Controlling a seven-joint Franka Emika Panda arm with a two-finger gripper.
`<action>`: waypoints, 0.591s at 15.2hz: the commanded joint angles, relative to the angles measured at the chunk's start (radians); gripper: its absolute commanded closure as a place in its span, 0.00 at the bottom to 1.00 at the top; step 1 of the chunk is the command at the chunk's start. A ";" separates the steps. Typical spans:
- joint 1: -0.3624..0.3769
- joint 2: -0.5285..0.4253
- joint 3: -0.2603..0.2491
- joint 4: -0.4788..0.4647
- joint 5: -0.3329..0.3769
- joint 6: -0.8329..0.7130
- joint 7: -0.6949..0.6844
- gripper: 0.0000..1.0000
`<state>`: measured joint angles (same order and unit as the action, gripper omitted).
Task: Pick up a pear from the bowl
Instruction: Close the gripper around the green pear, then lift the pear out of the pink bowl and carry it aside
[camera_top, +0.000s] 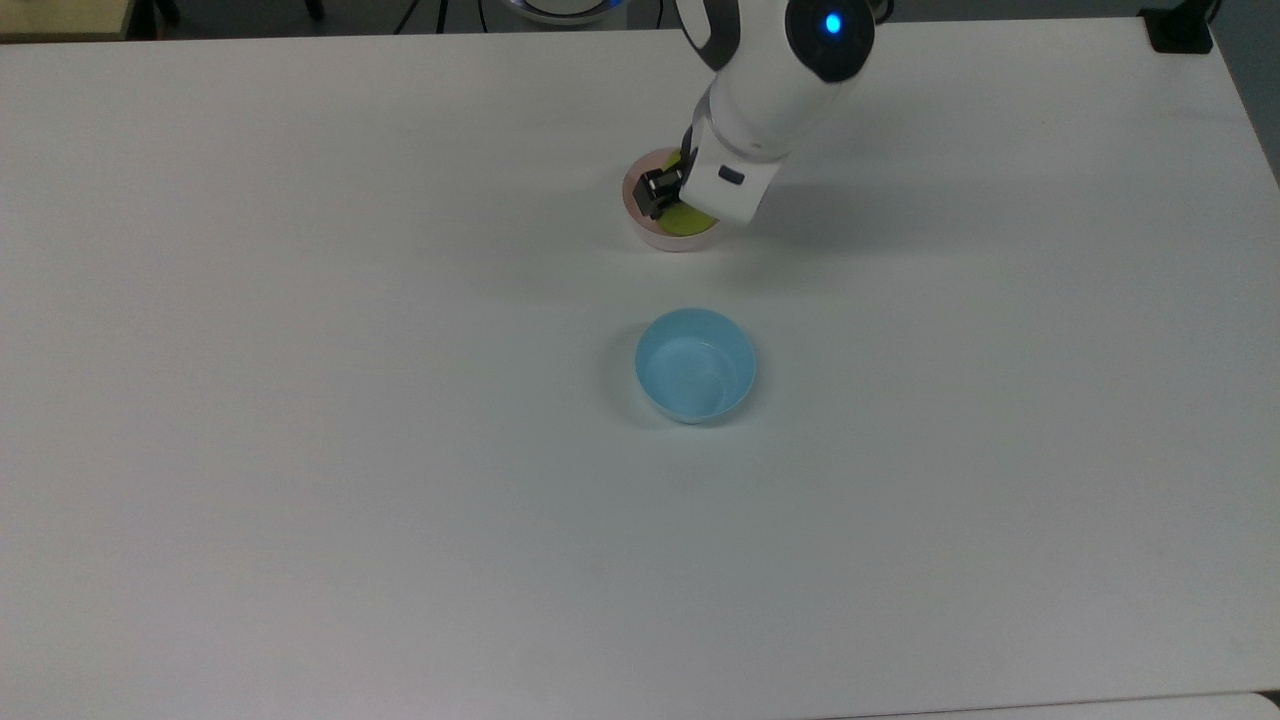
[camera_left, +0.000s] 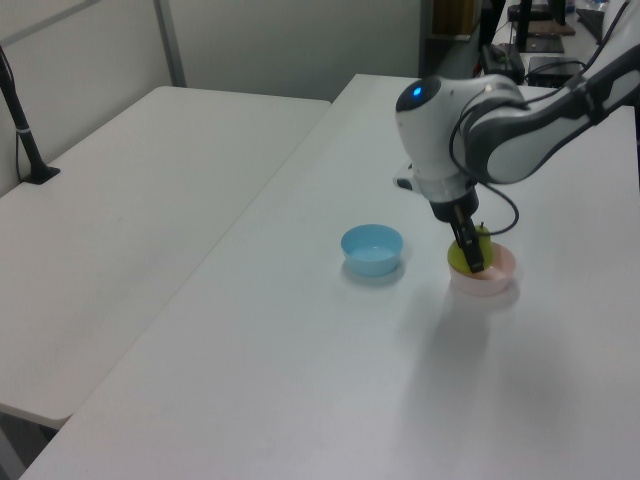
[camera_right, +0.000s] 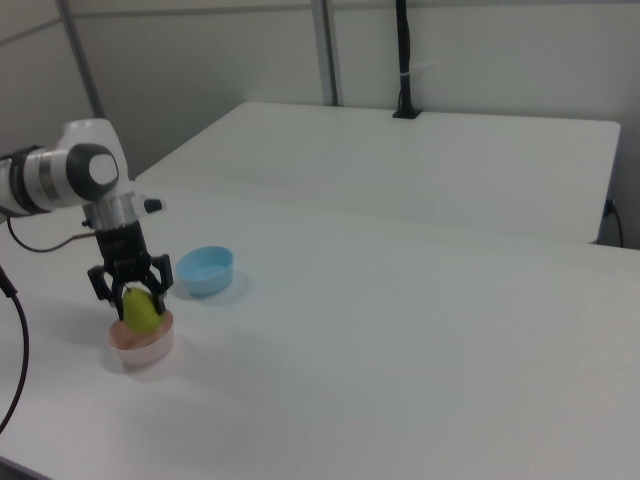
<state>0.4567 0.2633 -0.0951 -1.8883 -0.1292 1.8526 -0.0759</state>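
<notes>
White robot arm reaching down over a pale pink bowl (camera_top: 650, 236) on a large white table (camera_top: 300, 450). The bowl serves as the landmark for everything else.

The hand (camera_right: 128, 295) sits directly above the bowl, with its two dark fingers (camera_right: 100, 284) spread to either side of a yellow-green pear (camera_right: 140, 312) and closed against it. In the right view the pear stands upright between the fingers, its lower end at about the level of the bowl's rim; whether it touches the bowl's inside cannot be told. In the left view the pear (camera_left: 470, 247) shows as a yellow-green patch over the bowl (camera_left: 484, 281), with the hand (camera_left: 471, 258) crossing in front of it. In the top view the pear (camera_top: 688, 219) peeks out from under the white body of the arm, inside the bowl's outline, and the hand (camera_top: 665, 190) shows as a black block over the bowl's edge on the top view's left.

A light blue bowl (camera_top: 696, 365) stands apart from the pink bowl, below it in the top view, to its left in the left view (camera_left: 372, 249), and up and to its right in the right view (camera_right: 205, 270). It holds nothing.

A black cable (camera_right: 20, 340) hangs from the arm, to the pink bowl's left in the right view. A second white table (camera_right: 400, 160) stands behind the first, beyond both bowls, with a black pole (camera_right: 404, 60) rising from its far edge.
</notes>
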 joint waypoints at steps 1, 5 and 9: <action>-0.047 -0.107 0.005 0.030 0.008 -0.096 -0.028 0.61; -0.165 -0.124 0.003 0.113 0.054 -0.127 -0.056 0.61; -0.302 -0.089 0.003 0.153 0.056 -0.112 -0.079 0.61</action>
<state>0.2411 0.1396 -0.0988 -1.7672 -0.0944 1.7493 -0.1148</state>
